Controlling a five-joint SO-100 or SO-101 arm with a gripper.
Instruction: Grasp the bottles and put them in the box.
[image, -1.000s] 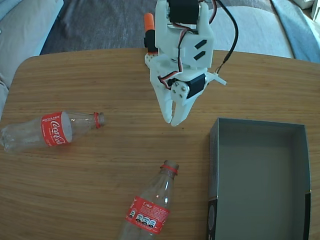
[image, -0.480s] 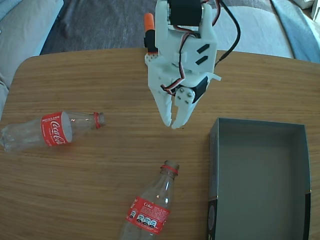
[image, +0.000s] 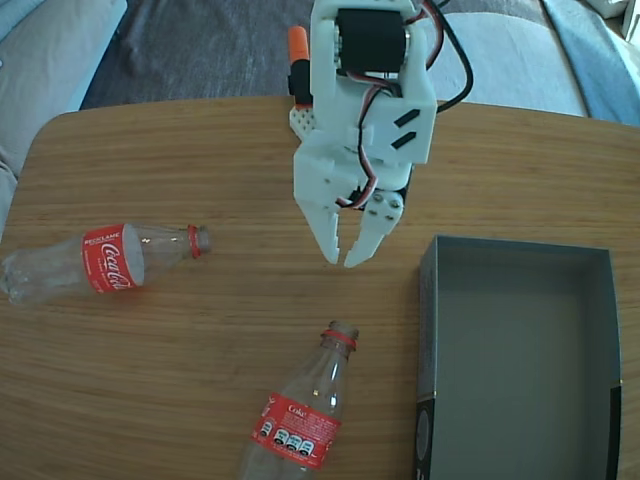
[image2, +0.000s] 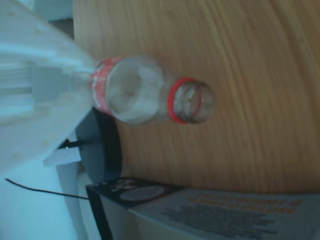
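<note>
Clear glossy plastic bottles (image: 100, 260) on a matt wood-grain table (image: 200, 160)

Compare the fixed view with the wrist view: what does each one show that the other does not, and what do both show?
Only the fixed view shows the left bottle lying on its side, the whole arm with its hand hanging slightly open above the table, and the empty inside of the box.

Only the wrist view shows the printed outer side of the box close up, though the text is blurred.

Both show the near bottle lying uncapped with its red neck ring, the wooden table, and the box.
</note>
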